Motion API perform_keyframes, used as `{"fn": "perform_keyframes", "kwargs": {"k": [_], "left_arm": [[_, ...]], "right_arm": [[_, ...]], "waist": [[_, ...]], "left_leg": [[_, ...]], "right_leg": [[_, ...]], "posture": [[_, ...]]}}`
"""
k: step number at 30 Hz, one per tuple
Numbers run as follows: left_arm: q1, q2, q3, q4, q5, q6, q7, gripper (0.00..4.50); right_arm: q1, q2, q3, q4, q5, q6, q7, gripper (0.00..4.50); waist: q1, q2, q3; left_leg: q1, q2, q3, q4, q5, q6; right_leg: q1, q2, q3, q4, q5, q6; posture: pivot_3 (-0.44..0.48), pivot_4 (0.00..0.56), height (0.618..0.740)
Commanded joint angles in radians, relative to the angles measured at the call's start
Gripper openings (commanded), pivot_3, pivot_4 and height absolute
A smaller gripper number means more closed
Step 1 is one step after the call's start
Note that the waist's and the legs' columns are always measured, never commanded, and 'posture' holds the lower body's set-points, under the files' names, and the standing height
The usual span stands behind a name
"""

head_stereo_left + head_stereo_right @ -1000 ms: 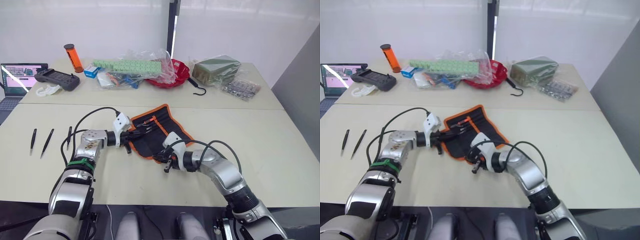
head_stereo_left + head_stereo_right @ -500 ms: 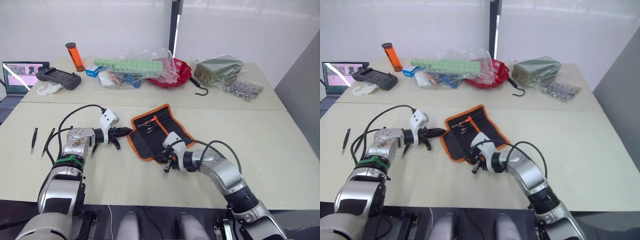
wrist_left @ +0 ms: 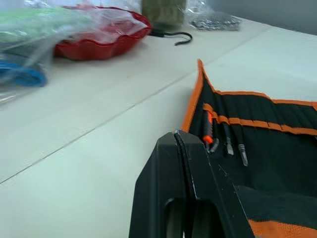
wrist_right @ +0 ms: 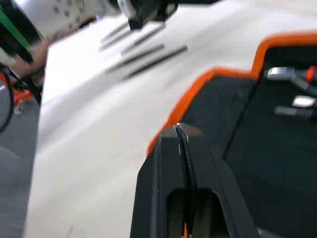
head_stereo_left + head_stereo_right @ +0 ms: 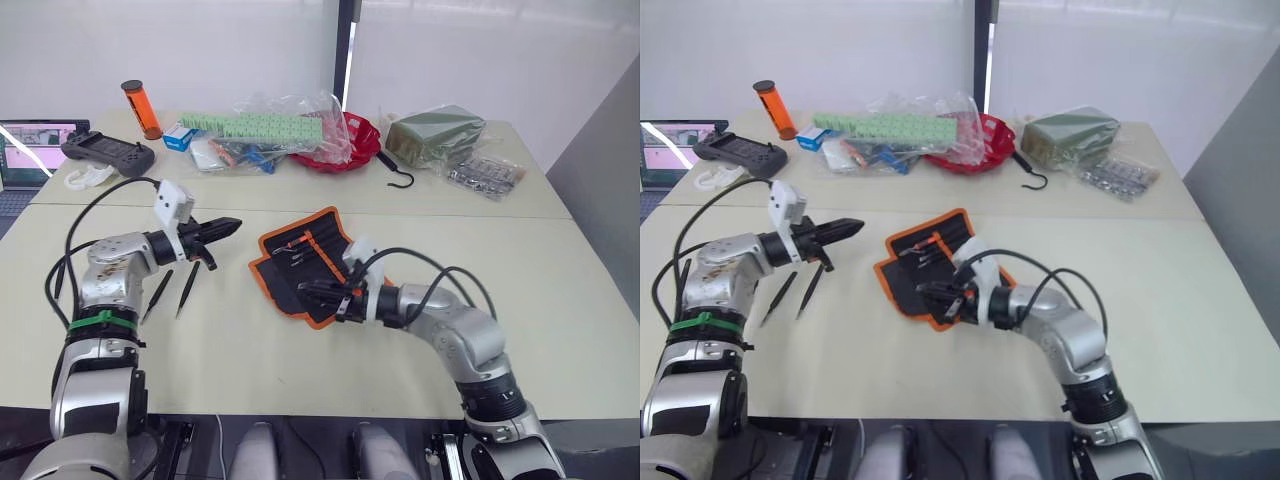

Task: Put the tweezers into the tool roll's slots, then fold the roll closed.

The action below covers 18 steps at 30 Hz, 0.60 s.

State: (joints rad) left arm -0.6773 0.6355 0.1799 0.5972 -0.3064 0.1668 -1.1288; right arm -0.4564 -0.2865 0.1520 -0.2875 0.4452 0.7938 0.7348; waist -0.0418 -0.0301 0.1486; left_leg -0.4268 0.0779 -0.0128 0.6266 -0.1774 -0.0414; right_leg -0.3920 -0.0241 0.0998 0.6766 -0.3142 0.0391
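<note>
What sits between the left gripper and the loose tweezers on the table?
Nothing visible. The left gripper hangs above bare table, and the loose tweezers lie just beside and below it. The tool roll lies on the gripper's far side.

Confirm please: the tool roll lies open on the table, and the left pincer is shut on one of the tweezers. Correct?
Not quite. The tool roll does lie open, but the left pincer is shut on nothing, as the left wrist view shows. The loose tweezers lie on the table.
</note>
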Motion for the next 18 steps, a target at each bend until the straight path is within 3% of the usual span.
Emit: {"fn": "perform_keyframes", "kwargs": {"k": [1, 3, 5, 11, 17, 18], "left_arm": [[0.065, 0.060, 0.060, -0.109, -0.043, 0.045, 0.018, 0.00], [0.129, 0.098, 0.093, -0.153, -0.046, 0.055, 0.039, 0.00], [0.210, 0.133, 0.139, -0.206, -0.055, 0.068, 0.068, 0.53], [0.503, 0.165, 0.380, -0.358, -0.082, 0.027, 0.220, 2.45], [0.827, 0.024, 0.661, -0.544, -0.144, -0.006, 0.362, 4.48], [0.884, -0.010, 0.707, -0.557, -0.149, -0.017, 0.391, 4.50]], "right_arm": [[-0.013, -0.097, -0.066, -0.031, -0.072, -0.113, -0.021, 0.03], [0.001, -0.153, -0.119, 0.005, -0.073, -0.191, 0.010, 0.03], [0.016, -0.207, -0.189, 0.047, -0.020, -0.199, 0.066, 0.00], [0.053, -0.324, -0.341, 0.226, 0.035, -0.295, 0.191, 1.82], [0.086, -0.354, -0.399, 0.371, 0.028, -0.429, 0.273, 3.92], [0.084, -0.354, -0.413, 0.415, 0.028, -0.456, 0.281, 4.23]], "waist": [[0.002, 0.000, 0.000], [0.002, 0.000, 0.001], [0.002, 0.000, 0.001], [0.001, 0.000, 0.004], [-0.004, 0.000, 0.005], [-0.004, 0.000, 0.005]], "left_leg": [[0.000, 0.000, 0.000, 0.000, 0.000, 0.000], [0.000, 0.000, 0.000, 0.000, 0.000, 0.000], [0.000, 0.000, 0.000, -0.001, 0.000, 0.000], [0.001, 0.000, 0.001, -0.002, 0.000, 0.000], [0.002, 0.003, 0.005, -0.004, 0.000, 0.000], [0.002, 0.003, 0.006, -0.004, 0.000, 0.000]], "right_leg": [[0.000, 0.000, 0.000, 0.000, 0.000, 0.000], [0.000, 0.000, 0.000, -0.001, 0.000, 0.000], [0.000, -0.001, 0.000, -0.004, 0.000, 0.000], [0.001, -0.002, 0.000, -0.006, 0.000, -0.001], [0.002, -0.002, 0.000, -0.010, -0.001, -0.002], [0.003, -0.003, 0.000, -0.011, -0.001, -0.002]], "posture": [[0.000, 0.150, 0.738], [0.000, 0.150, 0.738], [0.000, 0.150, 0.738], [0.000, 0.150, 0.738], [0.000, 0.150, 0.738], [0.000, 0.150, 0.738]]}}
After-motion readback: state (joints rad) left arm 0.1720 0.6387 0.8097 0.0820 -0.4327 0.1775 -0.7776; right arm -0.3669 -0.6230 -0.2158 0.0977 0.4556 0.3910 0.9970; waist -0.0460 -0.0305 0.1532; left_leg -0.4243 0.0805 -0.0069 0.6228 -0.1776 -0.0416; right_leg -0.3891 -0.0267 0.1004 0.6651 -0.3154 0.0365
